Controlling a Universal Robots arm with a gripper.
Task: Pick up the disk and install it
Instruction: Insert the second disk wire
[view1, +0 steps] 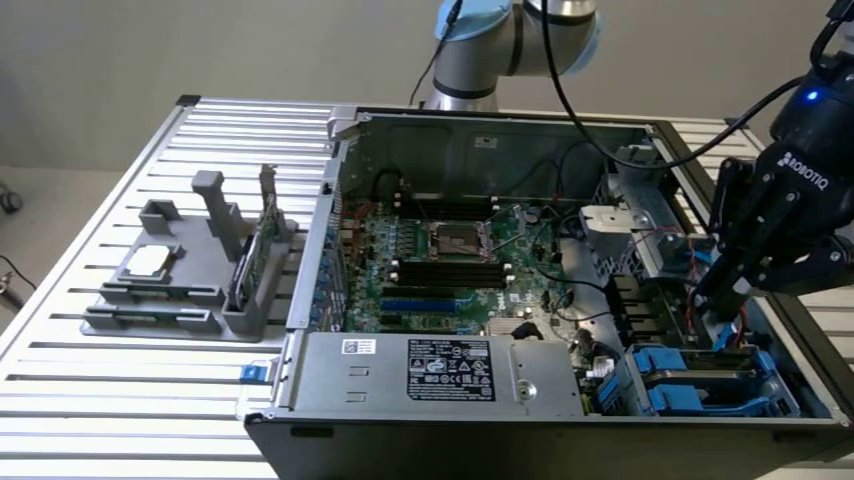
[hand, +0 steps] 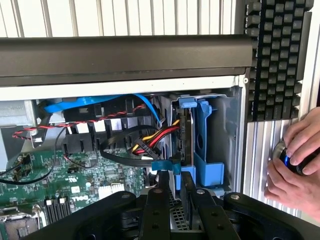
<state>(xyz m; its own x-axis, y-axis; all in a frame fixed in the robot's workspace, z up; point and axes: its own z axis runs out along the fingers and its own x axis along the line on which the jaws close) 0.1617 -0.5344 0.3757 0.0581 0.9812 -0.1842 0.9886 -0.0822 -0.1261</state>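
Most of the job looks done, we judge: the disk (hand: 189, 135) sits edge-on in the blue drive bay at the computer case's (view1: 400, 380) front corner, on the exterior view's right. Our claw (hand: 172, 192) hangs just above it, fingers narrowly parted; whether they pinch the disk we cannot tell. Whether it is fully seated remains unclear. We see a dark slab framed by its blue carrier (hand: 206, 145).

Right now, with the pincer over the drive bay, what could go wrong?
The black pincer hangs close to the red, yellow and black cable bundle beside the blue plastic drive carrier; it could snag it. A person's hand rests just outside the dark computer case and might be struck.
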